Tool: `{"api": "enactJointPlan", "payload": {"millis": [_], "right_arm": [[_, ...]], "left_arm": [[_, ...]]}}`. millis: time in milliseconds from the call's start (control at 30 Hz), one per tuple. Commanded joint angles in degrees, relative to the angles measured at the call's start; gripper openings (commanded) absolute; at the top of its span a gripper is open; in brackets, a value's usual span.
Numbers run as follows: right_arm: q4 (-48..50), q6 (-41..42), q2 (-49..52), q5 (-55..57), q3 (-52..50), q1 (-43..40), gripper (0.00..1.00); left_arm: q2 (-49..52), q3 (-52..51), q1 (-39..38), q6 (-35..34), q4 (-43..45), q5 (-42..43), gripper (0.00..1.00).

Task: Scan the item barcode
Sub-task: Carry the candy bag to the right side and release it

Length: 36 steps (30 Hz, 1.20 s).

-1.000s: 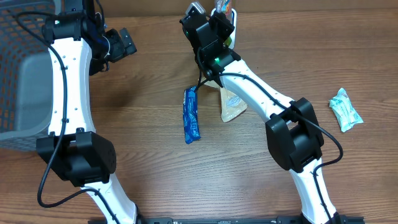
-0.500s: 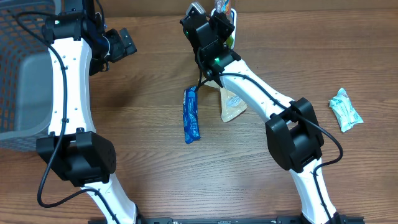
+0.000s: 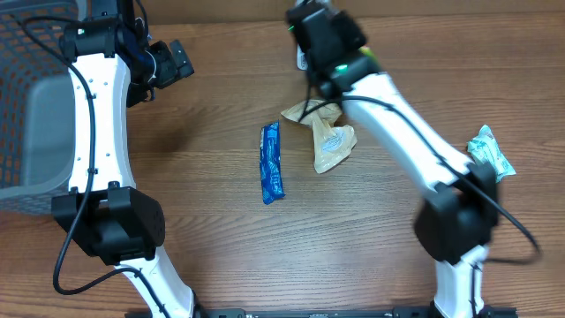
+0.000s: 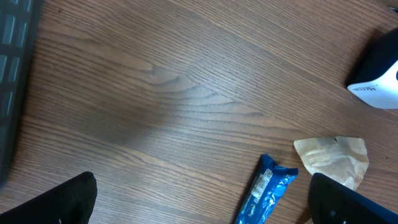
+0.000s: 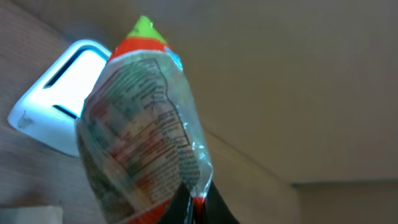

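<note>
- The snack bag (image 5: 140, 143) is see-through plastic with an orange-red top and a green tip; small print and red marks cover its side; it looks crinkly and puffed
- The right claw (image 5: 194, 206) is pressed together on the bottom edge of the snack bag and pinches it; the bag stands up from the claw, a bit tilted
- The snack bag is up in the air at the far side of the table (image 3: 221, 247), just beside the white scanner (image 5: 56, 106); I cannot tell if they touch
- The left claw (image 3: 172, 60) is spread wide and holds nothing; it hangs over bare wood at the far left
- A grey wire basket (image 3: 18, 53) sits at the left edge of the table; there is a pale grey patch inside, and I cannot tell what it is
- A blue packet (image 3: 272, 163) lies flat in the middle; a tan packet (image 3: 334, 148) lies just to its right, apart from it; a pale green packet (image 3: 490, 155) lies far off on the right
- There is a wide stretch of bare wood between the basket and the blue packet; the near part of the table is bare wood too; the right arm reaches close to the far edge
</note>
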Motion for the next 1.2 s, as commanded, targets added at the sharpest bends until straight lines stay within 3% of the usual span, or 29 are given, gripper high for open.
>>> {"api": "enactJointPlan", "payload": {"millis": [0,133,300,467,633,833,1033,1167], "right_arm": [[-5.64,18.16,-10.93,-10.75,2.43,-3.96,0.04],[-14.05,28.87,-15.89,-24.92,2.43,-11.34,0.04],[-21.99,33.24,-18.03,-40.17,2.43,-23.71,0.04],[-29.92,37.75,-17.33,-45.24,2.25,-34.69,0.04],[-36.22,36.79,-15.13,-48.37,1.25,-42.77,0.04],[-33.48,34.29,-12.87,-55.49,-5.25,-46.77,0.04],[-26.62,37.33,-12.02,-55.32,-15.13,-49.70,0.04],[-27.89,38.80,-12.02,-54.73,-16.02,-52.33,0.04]], "left_arm": [[0.20,-0.20,-0.17,1.29,0.15,0.22,1.00],[0.20,-0.20,-0.17,1.29,0.15,0.22,1.00],[0.20,-0.20,-0.17,1.27,0.15,0.22,1.00],[0.20,-0.20,-0.17,1.29,0.15,0.24,1.00],[0.20,-0.20,-0.17,1.29,0.15,0.22,1.00],[0.20,-0.20,-0.17,1.29,0.15,0.22,1.00],[0.20,-0.20,-0.17,1.29,0.15,0.22,1.00],[0.20,-0.20,-0.17,1.27,0.15,0.22,1.00]]}}
